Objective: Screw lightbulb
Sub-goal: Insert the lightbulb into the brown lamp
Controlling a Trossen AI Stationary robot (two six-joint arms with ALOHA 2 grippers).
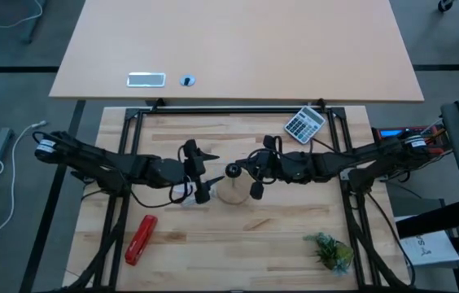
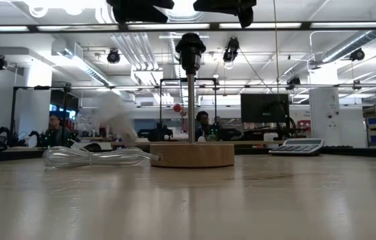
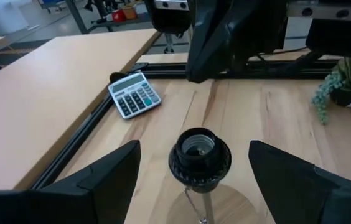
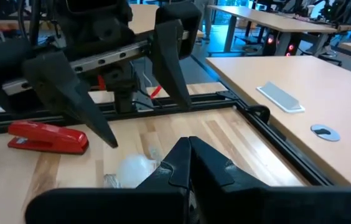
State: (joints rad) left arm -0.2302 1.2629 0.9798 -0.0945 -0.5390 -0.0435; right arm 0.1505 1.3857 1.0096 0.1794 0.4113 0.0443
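A round wooden disc (image 2: 191,155) stands on the table, with a thin post rising to an upward-facing black socket (image 3: 199,155). My left gripper (image 1: 204,173) is open, one finger on each side of the socket and apart from it. My right gripper (image 4: 189,149) is shut and hangs just beyond the socket, opposite the left one. The lightbulb (image 4: 135,168) is a white rounded shape down by the table under the left gripper, next to the lamp's coiled clear cord. In the low view the bulb (image 2: 113,115) is only a white blur left of the post.
A calculator (image 1: 304,124) lies at the far right of the wooden top. A red stapler (image 1: 141,238) lies near left and a small green plant (image 1: 331,251) near right. A second, paler table (image 1: 238,49) stands beyond the black frame rail.
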